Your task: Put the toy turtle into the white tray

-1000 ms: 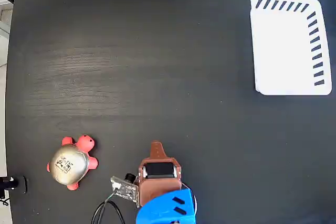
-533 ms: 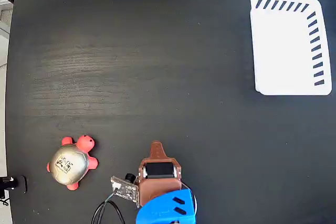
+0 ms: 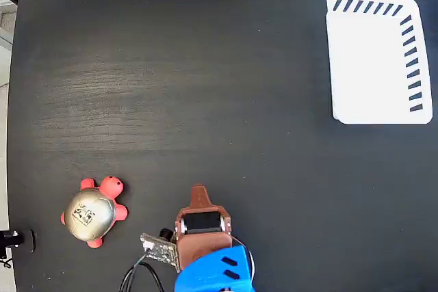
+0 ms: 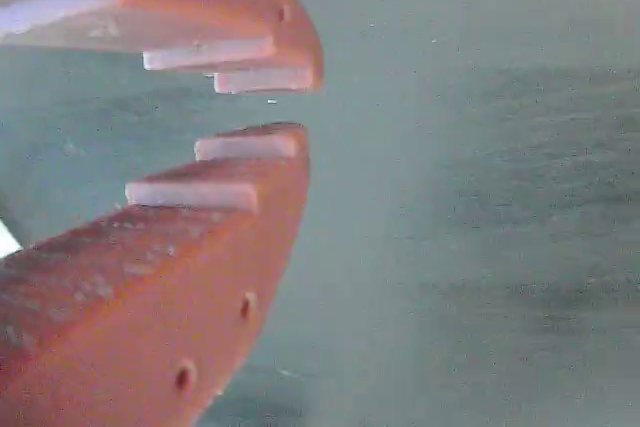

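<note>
A dark wood-grain table (image 3: 205,87) fills almost the whole fixed view, with a thin strip of pale floor showing along its left edge. The white tray (image 3: 376,59) lies flat near the upper right corner of that view, nothing in it, with rows of dark slanted slots along its top and right edges. The arm (image 3: 209,258) enters from the bottom edge, a little left of the middle: a blue segment lowest, then a brown wrist block with a dark motor, a small circuit board and black cables at its left side. The gripper (image 3: 198,193) tapers to a brown tip that points up the picture, above bare table. In the wrist view its two orange toothed fingers (image 4: 230,177) stand with their tips nearly together, only a narrow gap between them and nothing held in it. The toy turtle (image 3: 92,211) sits on the table near the lower left of the fixed view, to the left of the arm and apart from it, its red-pink head toward the upper right and dark print on its shiny beige shell; it is well apart from the tray.
</note>
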Controlling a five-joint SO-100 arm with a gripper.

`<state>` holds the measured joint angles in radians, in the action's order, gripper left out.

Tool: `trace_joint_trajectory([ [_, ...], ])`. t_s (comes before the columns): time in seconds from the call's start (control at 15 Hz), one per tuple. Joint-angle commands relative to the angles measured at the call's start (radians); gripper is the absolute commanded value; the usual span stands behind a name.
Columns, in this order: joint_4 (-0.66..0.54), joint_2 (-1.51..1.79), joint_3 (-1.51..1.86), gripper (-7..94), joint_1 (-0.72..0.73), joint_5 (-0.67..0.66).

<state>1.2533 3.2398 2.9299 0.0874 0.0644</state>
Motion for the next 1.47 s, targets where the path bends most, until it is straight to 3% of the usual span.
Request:
trace_joint_trajectory([
  [0.0, -0.008, -0.067, -0.035, 0, 0.049, 0.058],
  [0.2, -0.086, -0.368, -0.215, 0, 0.133, 0.049],
  [0.6, 0.064, -0.89, -0.653, 0, 0.354, 0.063],
  [0.93, 0.098, -0.977, -0.749, 1, 0.546, -0.054],
  [1.13, 0.216, -1.112, -0.887, 17, 0.611, -0.132],
  [1.4, 0.229, -1.198, -0.907, 33, 0.666, -0.204],
])
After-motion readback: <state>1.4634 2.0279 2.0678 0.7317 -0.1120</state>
